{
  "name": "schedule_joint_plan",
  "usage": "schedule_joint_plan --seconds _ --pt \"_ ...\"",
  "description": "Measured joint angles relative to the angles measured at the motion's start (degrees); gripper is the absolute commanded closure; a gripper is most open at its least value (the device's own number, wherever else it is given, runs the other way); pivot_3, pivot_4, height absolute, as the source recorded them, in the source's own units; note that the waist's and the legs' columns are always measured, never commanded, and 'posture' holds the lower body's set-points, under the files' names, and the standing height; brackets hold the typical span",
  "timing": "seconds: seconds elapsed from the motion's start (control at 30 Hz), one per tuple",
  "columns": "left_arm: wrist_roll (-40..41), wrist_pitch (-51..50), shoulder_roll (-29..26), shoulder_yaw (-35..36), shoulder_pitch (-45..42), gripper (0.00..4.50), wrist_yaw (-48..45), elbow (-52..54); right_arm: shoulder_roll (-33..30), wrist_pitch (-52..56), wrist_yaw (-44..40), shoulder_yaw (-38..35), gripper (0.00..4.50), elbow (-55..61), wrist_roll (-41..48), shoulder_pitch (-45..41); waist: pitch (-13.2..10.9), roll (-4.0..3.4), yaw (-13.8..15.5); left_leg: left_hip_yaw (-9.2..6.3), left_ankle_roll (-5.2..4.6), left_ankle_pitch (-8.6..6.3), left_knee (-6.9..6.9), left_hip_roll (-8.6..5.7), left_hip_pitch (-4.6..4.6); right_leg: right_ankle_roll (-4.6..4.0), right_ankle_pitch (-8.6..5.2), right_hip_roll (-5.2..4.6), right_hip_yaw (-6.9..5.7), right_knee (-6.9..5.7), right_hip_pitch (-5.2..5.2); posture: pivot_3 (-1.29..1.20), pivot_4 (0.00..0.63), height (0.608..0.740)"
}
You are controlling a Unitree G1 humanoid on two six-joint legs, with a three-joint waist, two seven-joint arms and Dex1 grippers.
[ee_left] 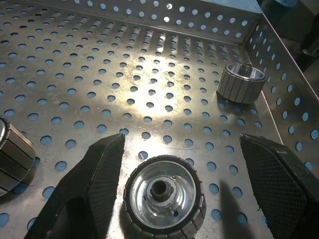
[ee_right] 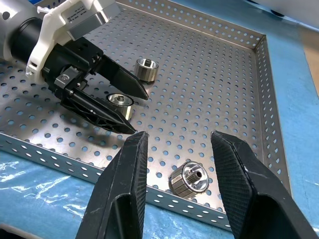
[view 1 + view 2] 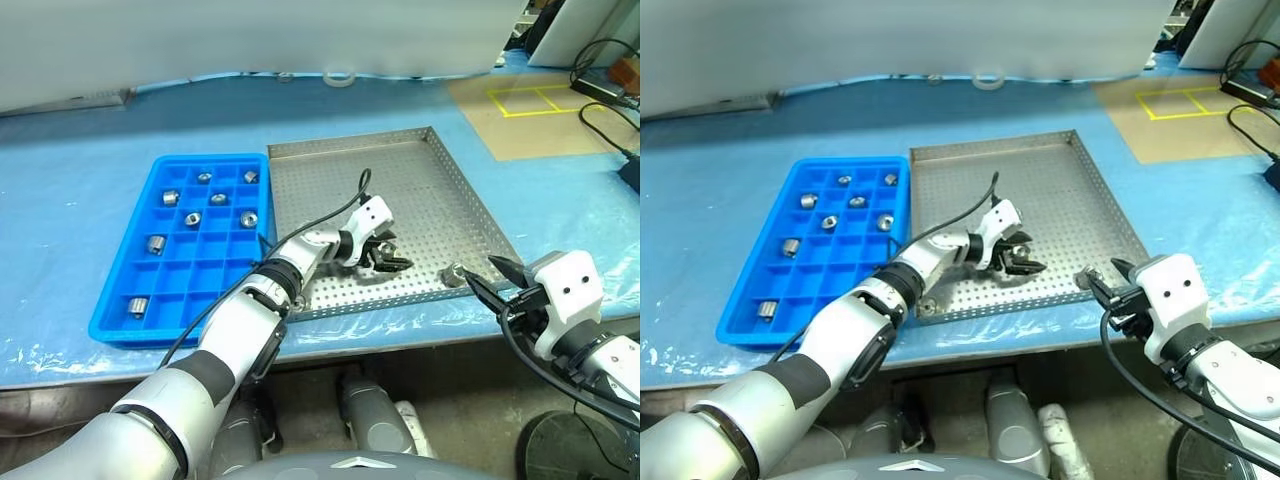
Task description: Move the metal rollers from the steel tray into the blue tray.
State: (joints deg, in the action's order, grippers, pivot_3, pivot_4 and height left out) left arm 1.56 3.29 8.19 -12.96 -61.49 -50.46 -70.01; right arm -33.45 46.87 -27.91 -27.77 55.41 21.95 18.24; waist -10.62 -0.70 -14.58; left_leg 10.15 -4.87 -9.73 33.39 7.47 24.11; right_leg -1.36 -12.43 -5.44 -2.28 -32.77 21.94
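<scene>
Your left pincer stands wide open, holding nothing, low over the steel tray at centre frame. One roller stands on end between its fingers, bore up, touching neither. Another lies tilted near the tray's lower-right corner. Your right pincer, beside that corner, is partly open and empty.

Shiny ribbed metal rollers, perforated matt steel tray, glossy blue plastic tray.
</scene>
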Motion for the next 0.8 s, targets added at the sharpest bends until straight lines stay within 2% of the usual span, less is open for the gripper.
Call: schedule_joint_plan --seconds 0.2,0.3,0.4,0.47,0.57,0.8 --pt "-1.44 0.0 -0.03 0.08 0.01 0.59 -0.6 -0.7 -0.63 -0.03 0.02 0.48 2.48 -1.01 0.06 -0.72 0.0 0.0 -0.48 -0.03 -0.05 0.0 0.0 0.0 0.01 -0.01 0.01 -0.02 -0.08 0.01 -0.01 -0.68 0.15 0.74" --pt "-2.07 0.0 -0.05 0.09 0.02 1.19 -0.21 -0.8 -1.08 -0.04 0.02 0.49 2.48 -1.53 0.23 -1.58 0.0 0.0 -0.51 -0.03 -0.05 0.0 0.02 0.0 0.0 -0.01 0.01 -0.02 -0.09 0.01 -0.03 -0.67 0.15 0.74" --pt "-2.83 -0.12 -0.06 0.18 0.01 2.13 1.46 -0.84 -1.48 -0.05 0.01 0.51 2.48 -1.73 0.39 -1.78 0.0 0.0 -0.5 -0.04 -0.05 -0.01 0.03 0.0 0.01 -0.01 0.01 -0.04 -0.11 0.01 -0.05 -0.66 0.15 0.74" --pt "-3.38 -0.05 -0.08 0.17 0.01 2.13 2.07 -0.86 -1.92 -0.05 0.02 0.83 2.48 -1.93 0.5 -2.1 0.0 0.0 -0.51 -0.04 -0.06 -0.01 0.03 0.0 0.01 -0.01 0.01 -0.04 -0.11 0.01 -0.05 -0.66 0.15 0.74" --pt "-4.61 0.07 -0.15 0.06 0.03 2.72 2.42 -0.95 -2.18 -0.05 0.11 1.46 2.48 -2.22 0.51 -3.12 0.0 0.0 -0.51 -0.06 -0.05 -0.01 0.03 0.0 0.0 -0.01 0.01 -0.04 -0.15 0.01 -0.06 -0.65 0.15 0.74" --pt "-4.56 0.48 -0.66 1.04 1.05 2.78 -0.68 0.69 -2.25 -0.06 0.16 2.22 2.48 -2.79 0.65 -4.17 -0.01 0.0 -0.47 -0.07 -0.06 -0.01 0.02 0.0 0.01 -0.03 0.02 -0.06 -0.19 0.01 -0.06 -0.63 0.15 0.74"
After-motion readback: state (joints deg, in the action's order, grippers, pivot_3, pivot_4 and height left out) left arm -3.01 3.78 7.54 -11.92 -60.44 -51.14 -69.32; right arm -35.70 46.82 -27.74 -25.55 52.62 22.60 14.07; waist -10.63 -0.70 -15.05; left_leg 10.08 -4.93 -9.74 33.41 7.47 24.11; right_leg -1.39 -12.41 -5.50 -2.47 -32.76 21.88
